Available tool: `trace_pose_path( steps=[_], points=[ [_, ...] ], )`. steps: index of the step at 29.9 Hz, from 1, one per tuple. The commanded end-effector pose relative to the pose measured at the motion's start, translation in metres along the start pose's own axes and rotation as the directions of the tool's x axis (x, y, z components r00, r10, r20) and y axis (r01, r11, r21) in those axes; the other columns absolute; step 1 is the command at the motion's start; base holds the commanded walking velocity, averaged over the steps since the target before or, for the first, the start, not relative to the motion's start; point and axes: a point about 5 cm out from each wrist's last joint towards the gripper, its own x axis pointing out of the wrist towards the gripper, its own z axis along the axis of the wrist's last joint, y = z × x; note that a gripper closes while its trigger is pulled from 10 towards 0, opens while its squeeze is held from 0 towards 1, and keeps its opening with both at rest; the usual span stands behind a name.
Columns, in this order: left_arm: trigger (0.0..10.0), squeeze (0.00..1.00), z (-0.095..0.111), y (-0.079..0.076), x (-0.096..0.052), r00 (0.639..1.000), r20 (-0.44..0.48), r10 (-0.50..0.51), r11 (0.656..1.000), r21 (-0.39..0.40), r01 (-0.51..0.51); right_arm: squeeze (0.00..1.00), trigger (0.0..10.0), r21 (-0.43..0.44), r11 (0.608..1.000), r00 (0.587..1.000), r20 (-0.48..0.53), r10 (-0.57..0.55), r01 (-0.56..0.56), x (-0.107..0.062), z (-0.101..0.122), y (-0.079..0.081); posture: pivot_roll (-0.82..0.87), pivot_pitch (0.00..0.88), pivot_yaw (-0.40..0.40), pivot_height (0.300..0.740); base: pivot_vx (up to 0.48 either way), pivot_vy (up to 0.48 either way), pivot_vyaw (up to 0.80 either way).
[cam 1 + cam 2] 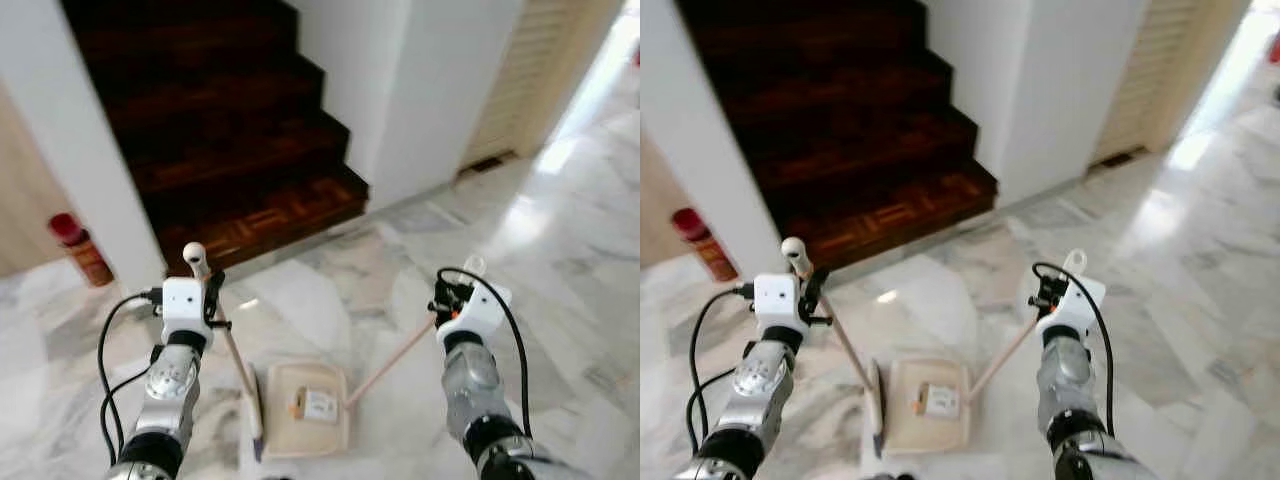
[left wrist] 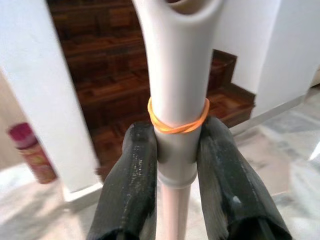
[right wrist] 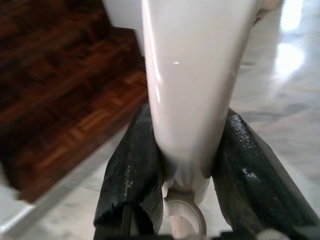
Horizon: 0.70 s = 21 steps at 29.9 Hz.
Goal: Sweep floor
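My left gripper is shut on the top of a pale broom handle, just below an orange rubber band. The handle slants down to the broom head on the marble floor. My right gripper is shut on the white grip of the dustpan handle. Its thin rod runs down and left to the beige dustpan, which lies flat on the floor between my arms. A small piece of litter lies in the pan. The broom head stands against the pan's left side.
Dark wooden stairs rise straight ahead between a white wall post and a white wall. A red canister stands at the left by the post. Marble floor stretches away to the right past a louvred door.
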Motion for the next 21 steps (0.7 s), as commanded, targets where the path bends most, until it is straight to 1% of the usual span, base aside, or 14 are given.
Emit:
trace_pose_path(
  steps=[1, 3, 15, 21],
  points=[
    [10.0, 0.0, 0.007, -0.0027, 0.0028, 0.999, 0.033, -0.016, 1.0, 0.009, 0.016, 0.0, 10.0, 0.022, 1.0, 1.0, 0.014, -0.019, 0.019, -0.0004, 0.0019, -0.0049, 0.12, 0.0, -0.027, 0.74, 0.0, 0.307, 0.0],
    [10.0, 0.0, 0.007, -0.0029, 0.0027, 0.999, 0.033, -0.016, 1.0, 0.008, 0.016, 0.0, 10.0, 0.01, 1.0, 0.999, 0.03, -0.013, 0.013, -0.0007, 0.0033, -0.0043, 0.13, 0.0, -0.028, 0.74, 0.0, 0.304, 0.0],
    [10.0, 0.0, 0.0082, 0.0005, 0.002, 0.999, 0.036, -0.009, 1.0, 0.014, 0.009, 0.0, 10.0, 0.003, 1.0, 1.0, 0.026, -0.004, 0.004, -0.0007, 0.0027, -0.0028, 0.13, 0.0, -0.017, 0.74, 0.0, 0.279, 0.78],
    [10.0, 0.0, 0.0109, 0.0062, 0.0043, 0.999, 0.037, -0.003, 1.0, 0.023, 0.002, 0.0, 10.0, 0.0, 1.0, 1.0, 0.029, -0.001, 0.001, 0.0032, 0.0079, -0.0009, 0.12, 0.0, -0.001, 0.74, 0.0, 0.27, 0.0]
  ],
)
